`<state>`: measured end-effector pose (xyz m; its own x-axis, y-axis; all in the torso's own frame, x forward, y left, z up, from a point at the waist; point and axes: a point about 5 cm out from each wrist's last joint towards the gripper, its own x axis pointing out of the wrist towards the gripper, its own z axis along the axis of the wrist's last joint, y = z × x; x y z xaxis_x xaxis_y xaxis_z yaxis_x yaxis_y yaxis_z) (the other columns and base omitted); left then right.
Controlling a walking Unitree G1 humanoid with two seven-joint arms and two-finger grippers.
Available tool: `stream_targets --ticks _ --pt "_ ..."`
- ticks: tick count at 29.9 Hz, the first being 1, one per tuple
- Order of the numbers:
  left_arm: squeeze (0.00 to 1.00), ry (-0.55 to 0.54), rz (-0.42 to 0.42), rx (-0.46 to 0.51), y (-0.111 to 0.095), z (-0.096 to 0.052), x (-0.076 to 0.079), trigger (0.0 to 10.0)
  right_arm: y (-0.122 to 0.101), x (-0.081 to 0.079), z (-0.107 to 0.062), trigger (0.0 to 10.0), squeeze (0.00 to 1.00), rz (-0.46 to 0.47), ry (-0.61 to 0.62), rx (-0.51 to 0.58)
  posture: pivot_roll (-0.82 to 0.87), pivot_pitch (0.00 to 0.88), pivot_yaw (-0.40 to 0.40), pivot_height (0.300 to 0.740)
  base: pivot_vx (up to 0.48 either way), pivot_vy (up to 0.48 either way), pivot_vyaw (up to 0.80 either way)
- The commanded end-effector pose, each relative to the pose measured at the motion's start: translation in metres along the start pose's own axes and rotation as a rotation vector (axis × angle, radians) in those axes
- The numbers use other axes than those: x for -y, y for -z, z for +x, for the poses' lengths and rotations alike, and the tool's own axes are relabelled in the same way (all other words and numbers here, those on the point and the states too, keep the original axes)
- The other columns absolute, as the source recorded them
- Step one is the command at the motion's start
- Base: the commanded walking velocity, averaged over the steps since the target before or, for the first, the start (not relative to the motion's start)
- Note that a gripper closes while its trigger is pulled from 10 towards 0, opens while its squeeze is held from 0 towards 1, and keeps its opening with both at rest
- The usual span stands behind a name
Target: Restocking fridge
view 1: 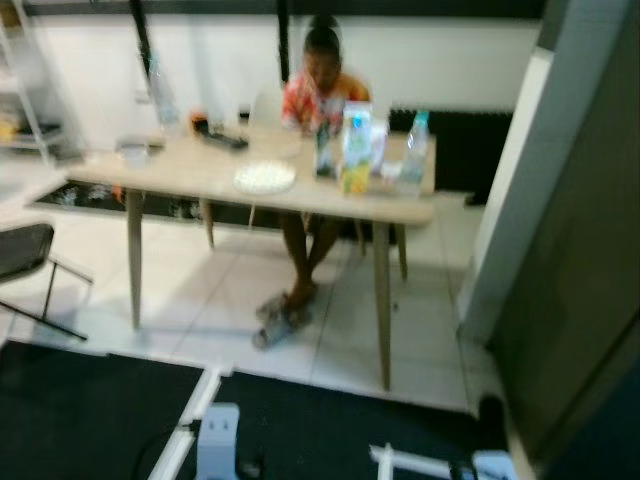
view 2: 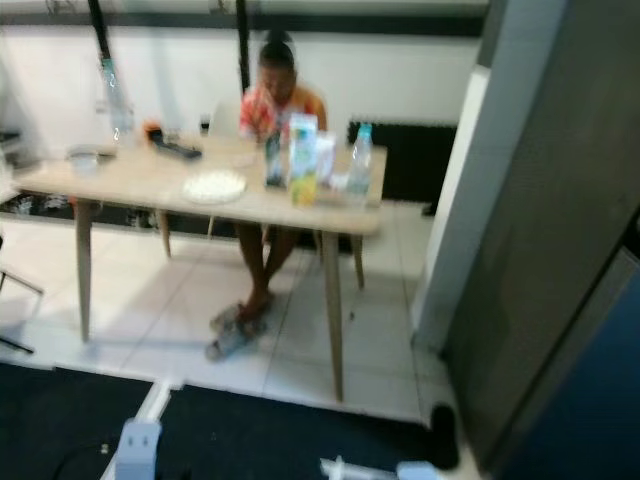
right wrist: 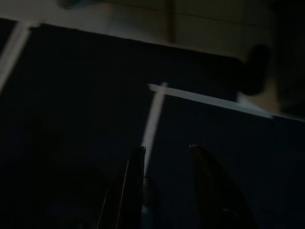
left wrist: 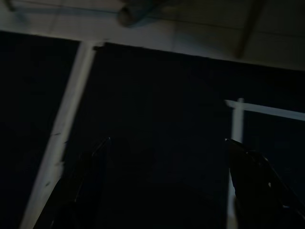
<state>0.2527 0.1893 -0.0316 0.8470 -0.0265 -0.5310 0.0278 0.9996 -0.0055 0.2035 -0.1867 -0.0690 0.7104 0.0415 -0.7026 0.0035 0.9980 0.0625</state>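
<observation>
A pale wooden table (view 1: pixel 180 170) stands ahead on white tiles. Near its right end are a white and green carton (view 1: pixel 357 130), a clear water bottle (view 1: pixel 415 150) and a small dark bottle (view 1: pixel 324 150). A white plate (view 1: pixel 265 177) lies to their left. A tall grey appliance side (view 1: pixel 580 280) rises at the right. Both arms hang low over a black floor mat. My left gripper (left wrist: pixel 167 143) is open wide with nothing between its fingers. My right gripper (right wrist: pixel 166 149) is open with a narrower gap, also holding nothing. The head views are blurred.
A person (view 1: pixel 320 80) sits behind the table, feet (view 1: pixel 285 315) under it. A black chair (view 1: pixel 25 250) stands at the left, with shelving (view 1: pixel 20 100) behind it. The black mat (view 1: pixel 100 400) with white lines lies right in front of me.
</observation>
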Motion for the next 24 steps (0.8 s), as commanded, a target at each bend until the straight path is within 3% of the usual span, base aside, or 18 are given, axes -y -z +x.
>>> stream_targets --ticks 1,24 --pt "0.0 -0.006 0.013 -0.019 0.0059 -0.0025 -0.003 10.0 -0.0009 -0.0006 0.0003 10.0 0.0 0.005 0.003 0.004 -0.06 0.073 0.051 0.74 0.27 0.0 0.0" --pt "0.0 -0.006 0.01 -0.023 0.0077 -0.0034 -0.0036 10.0 -0.0007 -0.0001 -0.0002 10.0 0.0 0.002 0.003 0.012 -0.06 0.074 0.05 0.74 0.317 0.0 0.0"
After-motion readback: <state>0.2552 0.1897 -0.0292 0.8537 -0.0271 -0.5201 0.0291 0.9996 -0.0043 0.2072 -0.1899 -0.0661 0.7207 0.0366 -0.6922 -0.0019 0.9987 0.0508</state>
